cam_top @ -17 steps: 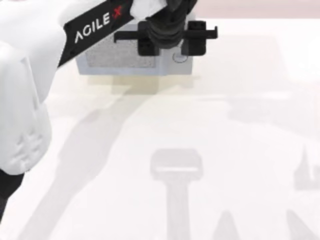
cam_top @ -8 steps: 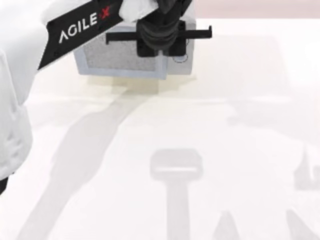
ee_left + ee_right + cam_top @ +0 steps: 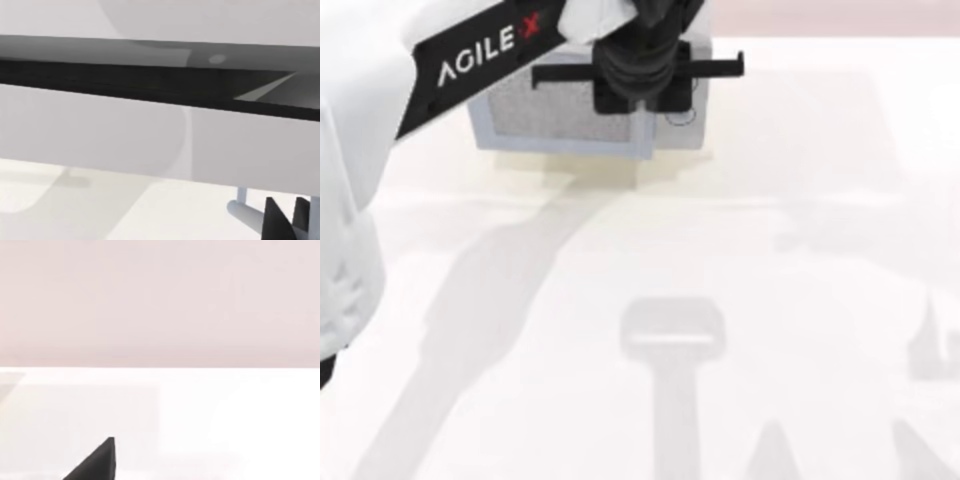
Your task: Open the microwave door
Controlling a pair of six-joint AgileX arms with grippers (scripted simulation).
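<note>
The light-grey microwave (image 3: 685, 135) stands at the table's far edge, left of centre, with a round knob (image 3: 680, 115) on its right panel. Its door (image 3: 540, 115), with a speckled window, hangs slightly ajar. In the left wrist view a dark gap (image 3: 125, 82) runs between the door (image 3: 100, 130) and the body. My left gripper (image 3: 642, 98) reaches down over the door's right edge, and its dark fingers (image 3: 275, 222) sit close together at the pale handle bar (image 3: 245, 214). Of my right gripper only one dark fingertip (image 3: 100, 462) shows, over bare table.
My left arm (image 3: 470, 50) crosses the top view's upper left and covers part of the microwave's top. Arm shadows lie across the white table (image 3: 770, 250). A pink wall (image 3: 160, 300) rises behind the table's far edge.
The left gripper's fingers have drawn together at the door's right edge and the arm has shifted a little left. The door's handle side has come slightly away from the body.
</note>
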